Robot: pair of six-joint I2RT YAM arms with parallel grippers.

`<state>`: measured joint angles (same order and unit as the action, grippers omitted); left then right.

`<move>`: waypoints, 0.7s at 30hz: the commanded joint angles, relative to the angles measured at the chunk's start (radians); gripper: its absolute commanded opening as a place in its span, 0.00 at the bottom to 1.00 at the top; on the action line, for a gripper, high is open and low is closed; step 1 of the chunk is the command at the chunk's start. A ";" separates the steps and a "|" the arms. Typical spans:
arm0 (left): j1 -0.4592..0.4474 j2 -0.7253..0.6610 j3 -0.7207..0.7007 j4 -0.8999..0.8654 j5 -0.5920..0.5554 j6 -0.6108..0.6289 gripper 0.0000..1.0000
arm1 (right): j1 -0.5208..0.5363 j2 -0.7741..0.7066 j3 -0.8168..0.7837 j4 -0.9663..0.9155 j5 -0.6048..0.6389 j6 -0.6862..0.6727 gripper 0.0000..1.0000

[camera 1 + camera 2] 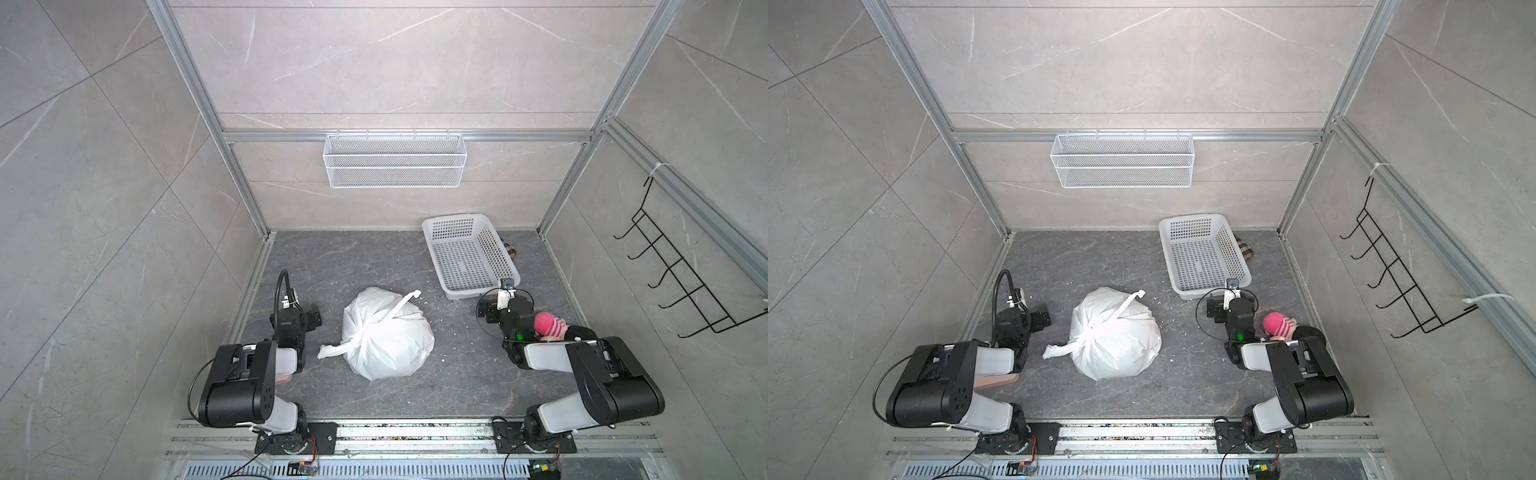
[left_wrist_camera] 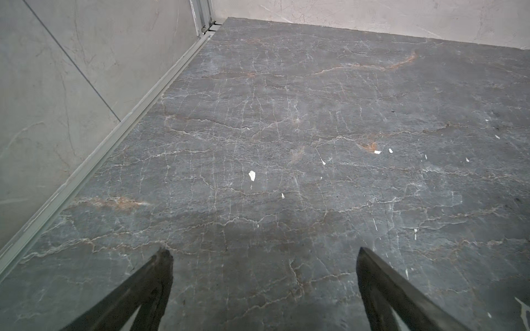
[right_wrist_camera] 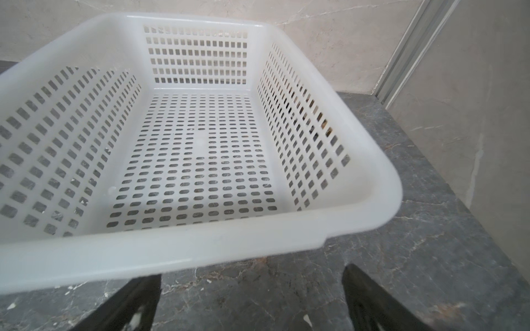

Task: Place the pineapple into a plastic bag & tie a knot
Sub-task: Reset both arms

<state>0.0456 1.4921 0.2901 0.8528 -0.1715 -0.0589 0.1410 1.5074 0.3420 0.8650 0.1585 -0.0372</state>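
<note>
Near the white basket (image 1: 494,253) on the tabletop (image 1: 415,386), we see the plastic bag (image 1: 388,336) closed by its knot (image 1: 365,330), the right tool (image 3: 252,272) just short of the basket, the left tool (image 2: 263,255) well away from it, both spread wide and empty.

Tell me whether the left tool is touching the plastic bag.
Apart. Both top views show bare table between the left tool and the plastic bag; the left wrist view shows only table between its open fingers.

Robot lab cell: alu frame (image 1: 270,136), stone-look wall panels (image 1: 395,62), 2 arms (image 1: 237,390) (image 1: 615,386).
</note>
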 commanded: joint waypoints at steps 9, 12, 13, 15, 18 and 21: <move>0.000 0.008 0.060 0.015 0.001 0.014 1.00 | -0.024 0.010 0.021 0.007 -0.058 0.032 0.99; 0.000 0.008 0.060 0.014 0.001 0.014 1.00 | -0.024 0.010 0.021 0.008 -0.057 0.031 0.99; 0.000 0.008 0.060 0.014 0.001 0.014 1.00 | -0.023 0.011 0.022 0.006 -0.057 0.031 0.99; -0.001 0.007 0.060 0.015 0.000 0.014 1.00 | -0.024 0.011 0.023 0.004 -0.057 0.031 0.99; 0.000 0.007 0.059 0.014 0.000 0.014 1.00 | -0.024 0.013 0.025 0.003 -0.056 0.031 0.99; 0.000 0.008 0.060 0.015 0.001 0.014 1.00 | -0.024 0.011 0.023 0.005 -0.057 0.030 0.99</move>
<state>0.0456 1.4956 0.3298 0.8413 -0.1722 -0.0589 0.1192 1.5131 0.3450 0.8654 0.1074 -0.0189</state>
